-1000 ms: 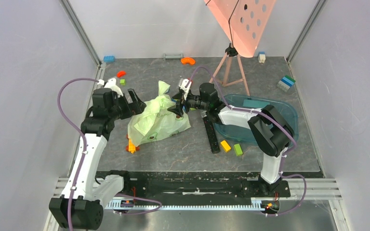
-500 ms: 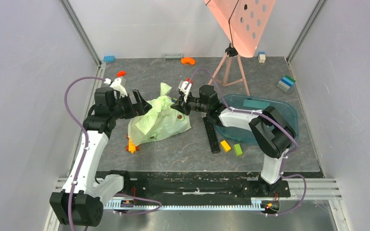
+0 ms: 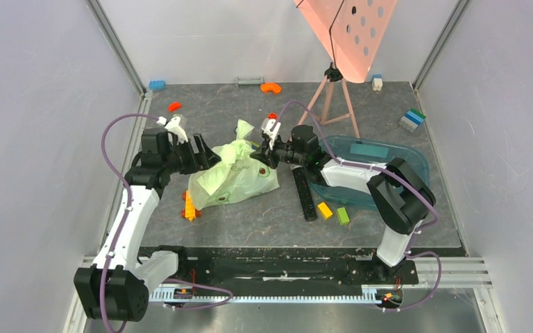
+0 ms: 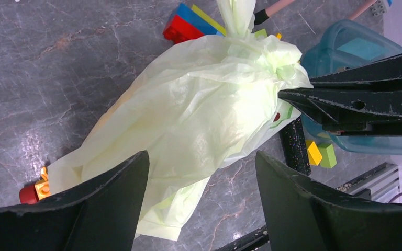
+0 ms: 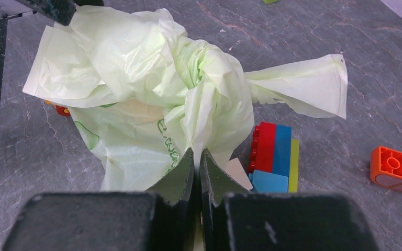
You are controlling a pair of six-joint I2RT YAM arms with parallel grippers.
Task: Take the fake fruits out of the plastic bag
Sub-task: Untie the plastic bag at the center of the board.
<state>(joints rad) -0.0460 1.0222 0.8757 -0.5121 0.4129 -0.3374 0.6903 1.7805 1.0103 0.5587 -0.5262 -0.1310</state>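
Observation:
The plastic bag (image 3: 232, 177) lies crumpled in the middle of the table, pale green and translucent, with its knotted top (image 3: 244, 129) pointing away from me. My right gripper (image 3: 262, 158) is shut on a fold of the film at the bag's right side, and the right wrist view shows the pinch (image 5: 199, 157). My left gripper (image 3: 207, 154) stands open at the bag's left end. In the left wrist view its fingers (image 4: 201, 159) straddle the bag (image 4: 199, 104) from above. The fake fruits are hidden inside the bag (image 5: 131, 89).
A teal tray (image 3: 416, 166) sits to the right, under my right arm. A black bar (image 3: 305, 198) lies beside the bag, with yellow (image 3: 325, 210) and green (image 3: 343, 216) bricks. Stacked bricks (image 5: 272, 157) lie by the bag's top, an orange toy piece (image 3: 189, 208) at its left corner. A pink stand (image 3: 333, 100) is behind.
My right gripper has shut on the bag's film and drawn it slightly right. My left gripper has moved right, over the bag's left end, with its jaws a little narrower.

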